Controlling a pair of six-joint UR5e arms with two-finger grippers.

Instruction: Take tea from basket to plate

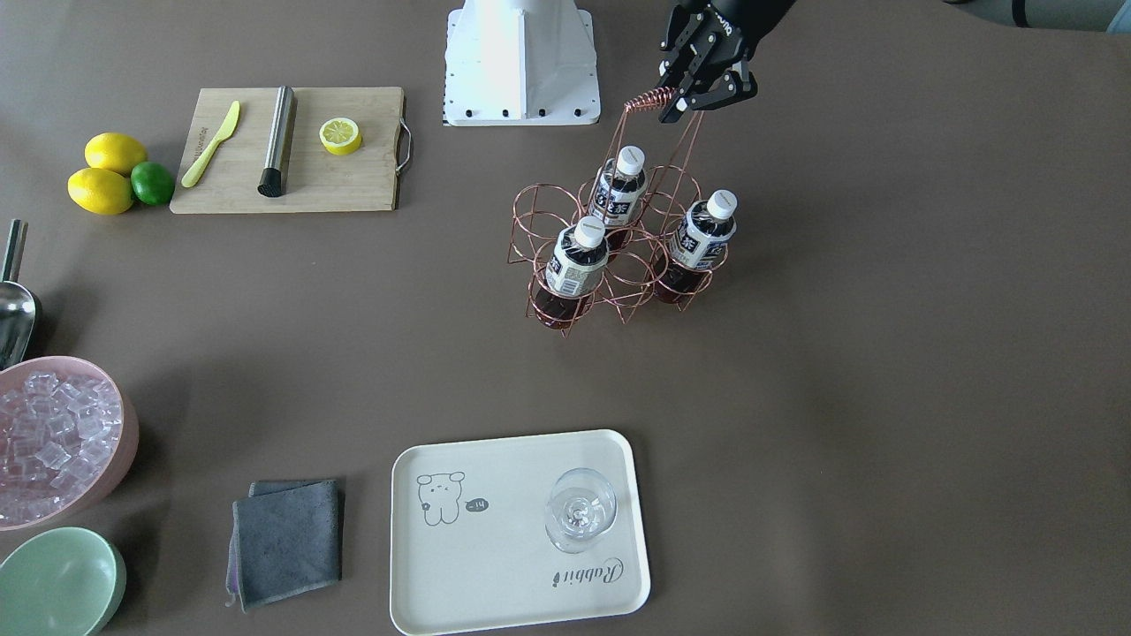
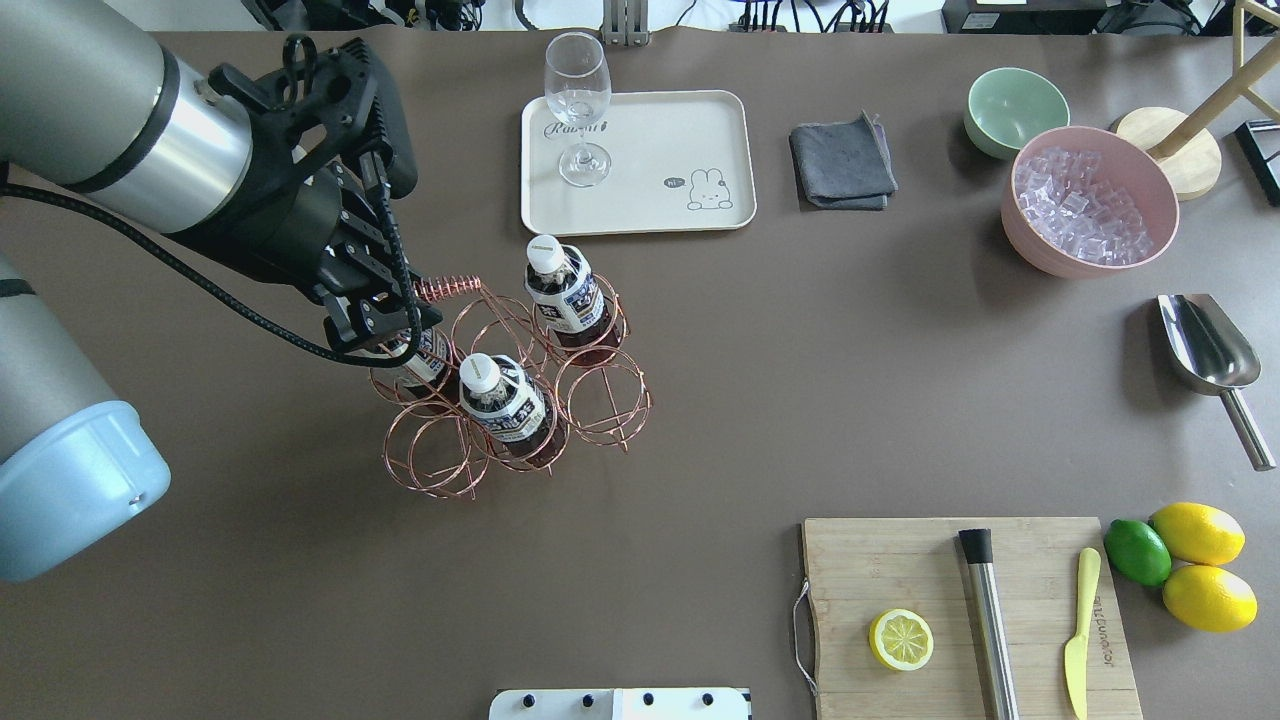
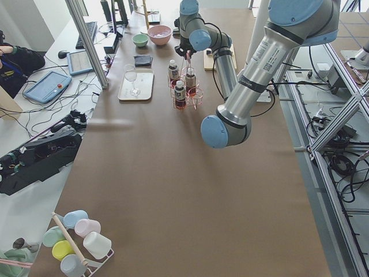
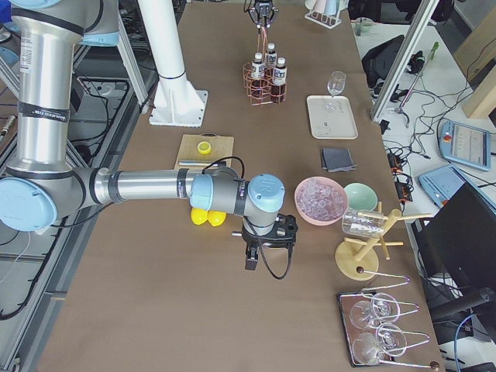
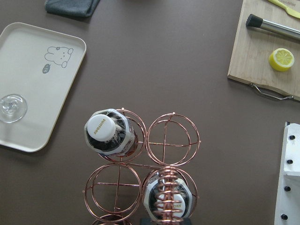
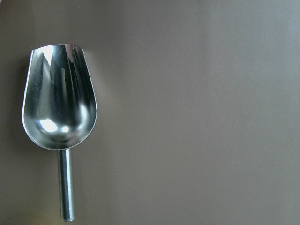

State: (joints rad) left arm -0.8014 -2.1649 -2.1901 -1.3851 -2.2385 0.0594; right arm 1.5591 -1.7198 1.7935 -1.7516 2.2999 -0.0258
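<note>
From the front, the left tool (image 1: pixel 687 99) pinches the handle (image 1: pixel 649 99) of the wire basket (image 1: pixel 632 287) at upper centre, with three tea bottles (image 1: pixel 577 258) standing inside. Open tabletop (image 1: pixel 839 397) lies between it and the plate (image 1: pixel 504 565) at the bottom edge. Overhead, a wineglass (image 2: pixel 577 100) stands at the plate's left end. From the right side, I can see the right tool is empty.

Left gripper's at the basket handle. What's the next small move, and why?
Probably keep the left gripper on the coiled handle and drag the whole basket a little: all three bottles sit in the wire basket, and the right arm is far off above the scoop.
</note>
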